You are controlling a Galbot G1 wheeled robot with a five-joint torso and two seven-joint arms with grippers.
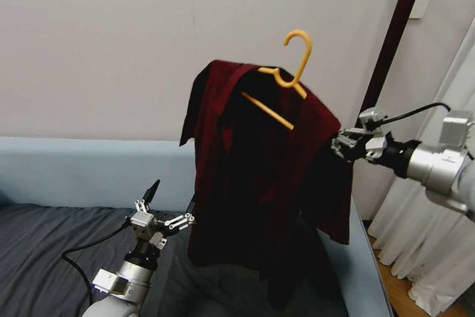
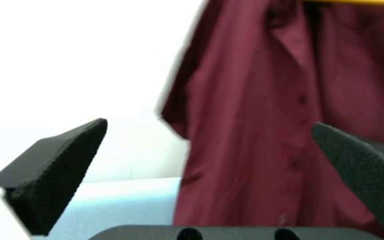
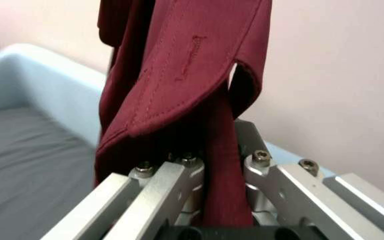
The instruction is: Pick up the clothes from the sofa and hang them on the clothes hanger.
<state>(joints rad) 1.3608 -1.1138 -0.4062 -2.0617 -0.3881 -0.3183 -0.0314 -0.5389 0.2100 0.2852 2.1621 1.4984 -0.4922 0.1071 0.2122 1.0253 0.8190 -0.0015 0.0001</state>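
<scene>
A dark red shirt (image 1: 260, 176) hangs in the air over the sofa, draped on a yellow hanger (image 1: 297, 57) whose hook points up and touches nothing. My right gripper (image 1: 343, 145) is shut on the shirt's shoulder at the right side; the right wrist view shows the shirt (image 3: 178, 65) pinched in that gripper (image 3: 213, 197). My left gripper (image 1: 173, 202) stands open low at the left, just beside the shirt's lower edge, holding nothing. In the left wrist view the shirt (image 2: 279, 100) hangs beyond the spread black fingers (image 2: 58, 170), apart from them.
The sofa has a grey seat (image 1: 44, 250) and a light blue backrest (image 1: 74, 168) below the shirt. A dark brown rack post (image 1: 393, 35) rises at the upper right. White curtains (image 1: 438, 250) hang at the right. A plain wall stands behind.
</scene>
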